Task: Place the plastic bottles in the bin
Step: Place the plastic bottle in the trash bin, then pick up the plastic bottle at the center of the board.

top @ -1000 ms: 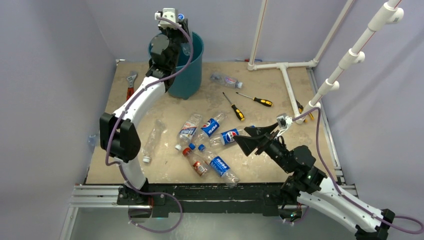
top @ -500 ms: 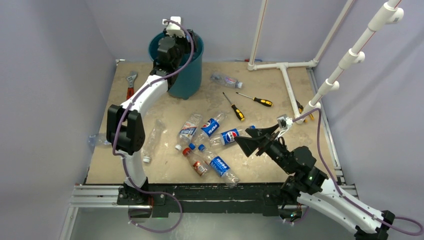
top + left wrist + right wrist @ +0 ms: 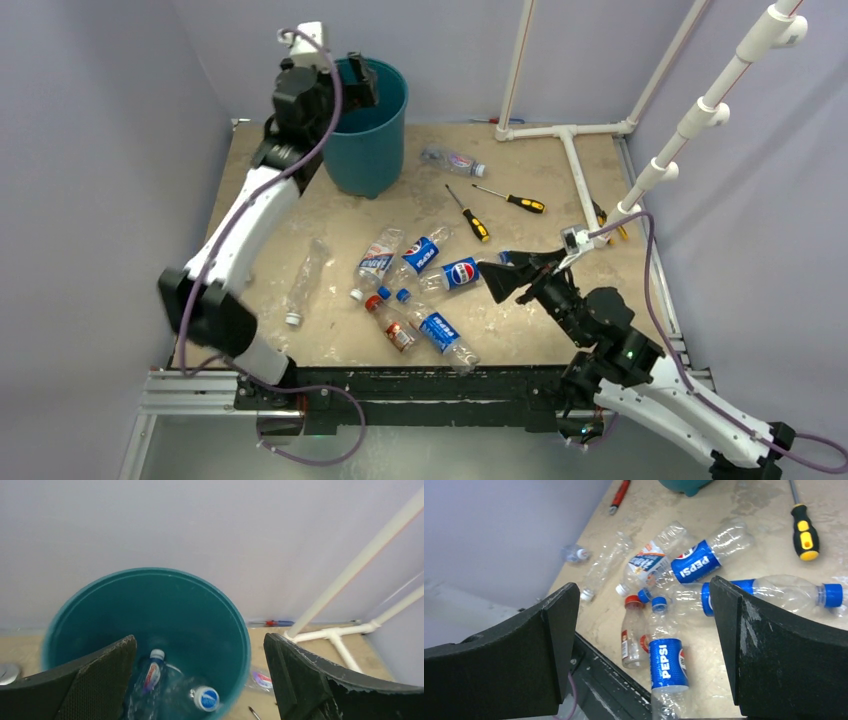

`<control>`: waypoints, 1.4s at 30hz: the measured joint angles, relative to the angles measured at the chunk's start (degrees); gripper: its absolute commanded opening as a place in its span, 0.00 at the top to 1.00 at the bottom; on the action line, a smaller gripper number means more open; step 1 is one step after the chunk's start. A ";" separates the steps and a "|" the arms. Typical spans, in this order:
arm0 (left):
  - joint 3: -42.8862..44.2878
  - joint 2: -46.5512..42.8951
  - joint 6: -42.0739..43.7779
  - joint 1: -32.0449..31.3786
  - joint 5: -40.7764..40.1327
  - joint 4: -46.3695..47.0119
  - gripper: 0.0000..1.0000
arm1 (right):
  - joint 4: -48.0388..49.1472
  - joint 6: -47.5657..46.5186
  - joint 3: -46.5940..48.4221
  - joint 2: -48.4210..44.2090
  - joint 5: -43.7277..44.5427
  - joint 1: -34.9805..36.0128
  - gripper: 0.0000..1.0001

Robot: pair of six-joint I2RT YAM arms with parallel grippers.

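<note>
While spread wide, left end effector (image 3: 200, 639) just above bin (image 3: 236, 611), bottles (image 3: 152, 672) inside.

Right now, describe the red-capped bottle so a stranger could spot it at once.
Start at the teal bin, then come toward the near edge to the bottle cluster. The red-capped bottle lies at its near left, beside a blue-capped Pepsi bottle; nothing else there has a red cap.

The bin (image 3: 372, 150) is teal, bottles (image 3: 460, 272) clear with blue labels, screwdrivers (image 3: 478, 227) yellow-and-black
</note>
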 measured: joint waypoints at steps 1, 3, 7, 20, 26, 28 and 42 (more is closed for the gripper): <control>-2.36 -4.39 -0.79 0.00 -0.35 -1.81 0.01 | -0.55 0.09 0.39 1.05 0.96 0.00 0.01; -9.22 -14.58 -2.51 -0.07 -1.70 -4.33 0.01 | -2.10 0.63 1.16 4.37 2.97 0.00 0.01; -24.04 -35.34 -6.56 -0.11 -4.98 -8.72 0.02 | -4.63 3.41 1.18 8.90 7.34 0.00 0.02; -52.41 -49.66 -21.88 -0.11 -4.48 -23.63 0.01 | -6.56 15.23 0.52 22.14 16.87 -4.87 0.04; -55.25 -47.17 -24.76 -0.11 1.29 -22.58 0.02 | -2.84 18.80 -5.11 24.55 9.22 -16.33 0.08; -57.00 -47.50 -25.46 -0.11 3.17 -21.33 0.03 | -0.94 20.09 -7.17 24.72 6.45 -19.76 0.11; -62.71 -48.85 -25.97 -0.11 10.03 -17.62 0.06 | 21.66 37.18 -18.53 35.80 -0.55 -28.79 0.18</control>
